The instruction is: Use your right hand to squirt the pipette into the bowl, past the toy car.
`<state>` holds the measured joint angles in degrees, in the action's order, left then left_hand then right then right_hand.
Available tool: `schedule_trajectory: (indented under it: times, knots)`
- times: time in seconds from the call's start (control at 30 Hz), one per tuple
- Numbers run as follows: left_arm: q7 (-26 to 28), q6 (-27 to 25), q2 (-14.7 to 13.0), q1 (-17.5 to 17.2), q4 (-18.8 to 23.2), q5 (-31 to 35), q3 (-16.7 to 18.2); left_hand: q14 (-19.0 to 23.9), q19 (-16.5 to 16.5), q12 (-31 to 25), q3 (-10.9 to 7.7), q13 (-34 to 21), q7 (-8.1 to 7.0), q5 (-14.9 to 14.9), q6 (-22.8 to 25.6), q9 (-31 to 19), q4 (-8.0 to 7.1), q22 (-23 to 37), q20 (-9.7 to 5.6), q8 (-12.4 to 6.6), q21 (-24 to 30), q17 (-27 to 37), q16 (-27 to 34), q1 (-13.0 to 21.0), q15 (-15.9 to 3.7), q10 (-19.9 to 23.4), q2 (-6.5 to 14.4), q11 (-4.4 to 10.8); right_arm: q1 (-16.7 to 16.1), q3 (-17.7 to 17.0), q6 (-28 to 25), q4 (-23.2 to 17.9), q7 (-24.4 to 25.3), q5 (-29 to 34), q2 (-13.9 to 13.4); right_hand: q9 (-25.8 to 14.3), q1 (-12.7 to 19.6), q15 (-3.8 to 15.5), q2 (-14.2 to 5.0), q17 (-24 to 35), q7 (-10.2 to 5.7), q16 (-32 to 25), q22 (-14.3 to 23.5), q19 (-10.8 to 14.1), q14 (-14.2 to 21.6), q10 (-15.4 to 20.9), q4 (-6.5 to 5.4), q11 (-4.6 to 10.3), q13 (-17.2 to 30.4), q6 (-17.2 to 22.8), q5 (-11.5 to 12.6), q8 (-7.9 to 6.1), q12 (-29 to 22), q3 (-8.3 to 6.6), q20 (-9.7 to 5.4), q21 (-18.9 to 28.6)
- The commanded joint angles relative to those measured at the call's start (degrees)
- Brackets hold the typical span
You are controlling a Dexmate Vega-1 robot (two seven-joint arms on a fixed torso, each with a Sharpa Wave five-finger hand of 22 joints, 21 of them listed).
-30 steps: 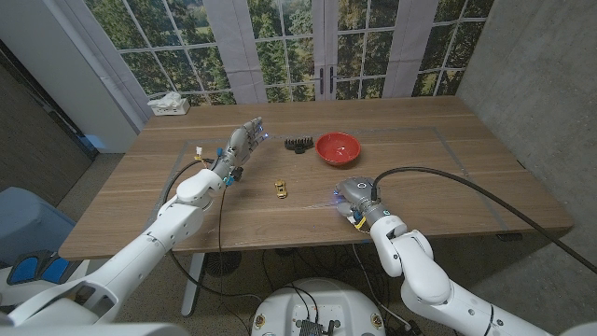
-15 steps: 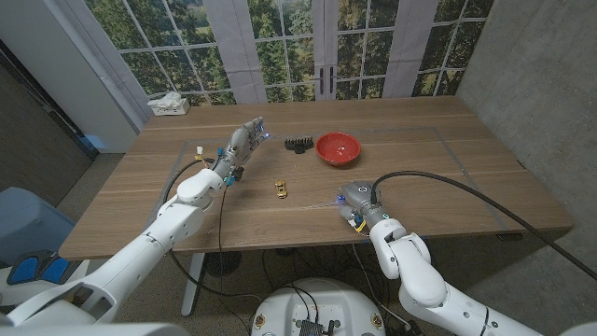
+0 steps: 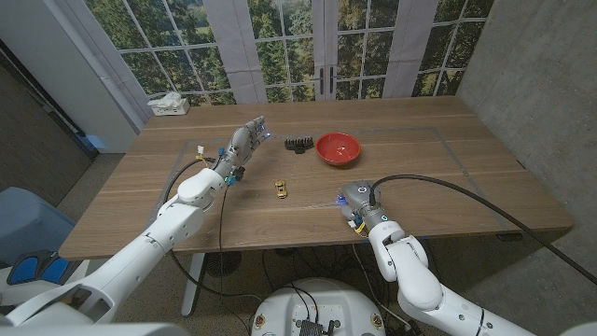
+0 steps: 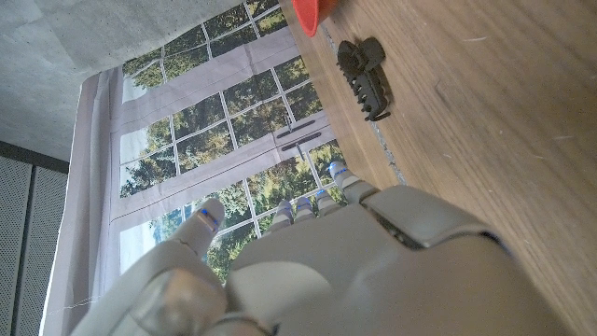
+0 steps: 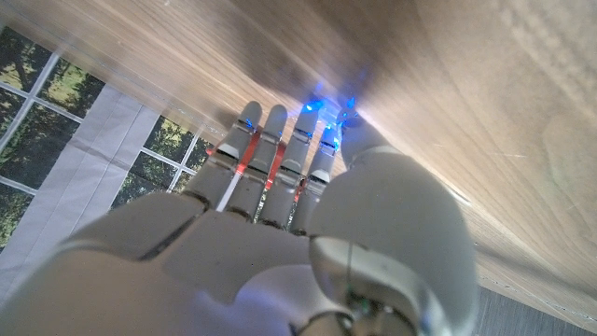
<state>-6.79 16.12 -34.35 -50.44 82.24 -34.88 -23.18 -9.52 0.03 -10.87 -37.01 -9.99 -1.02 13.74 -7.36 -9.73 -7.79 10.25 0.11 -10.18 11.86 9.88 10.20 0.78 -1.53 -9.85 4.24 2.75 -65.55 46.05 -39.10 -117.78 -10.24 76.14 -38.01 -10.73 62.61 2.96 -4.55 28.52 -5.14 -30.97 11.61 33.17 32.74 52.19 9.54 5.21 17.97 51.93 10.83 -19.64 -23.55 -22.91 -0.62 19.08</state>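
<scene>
Wooden worktop [image 3: 420, 168] carrying a round red bowl [image 3: 337, 147] toward the far middle, a black toothed hair clip [image 3: 298, 145] just left of it, a small yellow toy car [image 3: 280, 189] nearer. Right hand [image 3: 354, 202] low over the near edge, right of the car, drawn slightly closer than a second ago. Fingers [image 5: 266, 154] pressed together side by side in the right wrist view; cannot tell whether pinching a pipette. Left hand [image 3: 244, 143] unmoved, raised left of the clip, fingers [image 4: 317, 201] straight, holding nothing.
</scene>
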Motion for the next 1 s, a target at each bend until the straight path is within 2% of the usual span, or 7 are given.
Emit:
schedule_trajectory:
  times: [0.03, 0.5, 0.53, 0.67, 0.73, 0.83, 1.0]
  knots:
    - [0.28, -0.88, -0.4, -0.73, 1.33, -0.79, 0.33, -0.18, 0.21, -0.22, 0.14, -0.24, -0.17, 0.35, -0.07, -0.1, 0.18, 0.08, 0.43, -0.09, -0.12, 0.09, 0.07, 0.28, 0.11, -0.79, 3.29, 0.14, -1.08, -1.4, 1.51, 0.83, 6.33, -4.47, -0.7, -1.12, 1.05, 8.95, -0.68, 0.36, 2.59, -0.9, 0.09, 1.14, 2.86, 3.33, -0.03, 0.04, 1.63, 6.1, 0.5, -2.08, -2.04, 0.34, -0.77, 0.94]
    - [0.83, -0.6, -0.91, -0.7, 1.86, 0.85, -0.09, -0.23, 0.15, -0.16, 0.15, -0.23, -0.45, 0.16, -0.25, -0.09, 1.33, 0.0, 0.25, -0.09, -0.23, -0.09, -0.04, 0.97, -0.02, -0.96, 2.7, 0.31, -2.74, -2.73, 0.93, -0.64, 15.05, -6.65, -2.18, -1.32, 0.75, 8.78, -1.09, -0.19, 2.47, 0.02, 0.1, 1.55, 3.47, 2.82, -0.38, -0.36, 2.74, 6.44, 0.57, -2.52, -2.3, 0.2, -1.28, 1.49]
    - [1.05, -0.24, -1.09, -0.61, 1.88, 1.63, -0.21, -0.06, 0.22, -0.24, 0.07, -0.23, -0.66, -0.07, -0.23, -0.09, 2.36, -0.08, 0.27, -0.2, -0.29, -0.16, 0.0, 1.6, -0.04, -0.73, 2.22, 0.26, -2.82, -2.89, 0.83, -0.87, 15.4, -6.71, -2.29, -1.33, 0.75, 8.8, -1.07, -0.22, 2.46, 0.09, 0.1, 1.68, 3.44, 2.83, -0.37, -0.39, 2.79, 6.43, 0.57, -2.53, -2.32, 0.2, -1.34, 1.56]
    - [0.58, -1.43, -3.18, 0.05, 3.02, 3.91, -0.86, 3.68, 1.93, -0.97, -1.69, -0.19, -1.28, -2.34, 3.0, -0.15, 10.12, -0.26, 1.24, -1.26, -0.25, -0.26, 0.62, 6.54, 0.64, 2.48, 1.76, 0.31, -3.09, -3.3, 0.14, -1.93, 16.35, -6.1, -2.64, -1.36, 0.68, 8.79, -1.13, -0.24, 2.46, 0.16, 0.1, 1.71, 3.52, 2.75, -0.43, -0.33, 2.93, 6.41, 0.57, -2.57, -2.33, 0.21, -1.43, 1.63]
    - [1.23, -2.47, -4.21, 0.07, 4.13, 5.16, -1.03, 7.45, 3.52, -1.28, -2.41, -0.23, -0.65, -3.48, 5.5, -0.18, 14.13, -0.15, 3.32, -1.43, 0.02, -0.19, 1.05, 8.74, 2.18, 4.75, 1.8, 0.26, -3.14, -3.31, -0.31, -2.24, 16.54, -5.36, -2.69, -1.38, 0.65, 8.81, -1.15, -0.27, 2.43, 0.25, 0.11, 1.71, 3.52, 2.81, -0.44, -0.16, 3.05, 6.4, 0.56, -2.6, -2.39, 0.23, -1.44, 1.69]
    - [2.08, -3.43, -5.47, -0.06, 5.63, 6.82, -1.2, 11.35, 4.29, -2.15, -2.63, -0.29, 0.12, -3.81, 9.26, -0.22, 16.78, -0.03, 4.46, -1.78, 0.01, -0.08, 1.34, 10.12, 2.8, 9.16, 1.71, 0.33, -3.2, -3.49, -0.55, -2.39, 16.72, -5.28, -2.55, -1.4, 0.66, 8.84, -1.16, -0.3, 2.44, 0.34, 0.11, 1.8, 3.5, 2.81, -0.43, -0.14, 3.16, 6.39, 0.57, -2.64, -2.43, 0.22, -1.5, 1.77]
    - [1.16, -4.99, -7.79, 0.61, 7.44, 9.14, -1.91, 16.8, 6.17, -3.16, -2.85, -0.43, 0.62, -3.72, 14.47, -0.33, 18.0, 0.1, 5.21, -2.37, 0.38, 0.05, 1.86, 12.04, 2.27, 15.18, 1.6, 0.12, -2.99, -3.43, -0.86, -1.93, 17.62, -4.15, -2.4, -1.44, 0.63, 8.86, -1.22, -0.32, 2.42, 0.49, 0.12, 1.84, 3.5, 2.81, -0.45, -0.07, 3.38, 6.32, 0.57, -2.68, -2.49, 0.24, -1.52, 1.89]
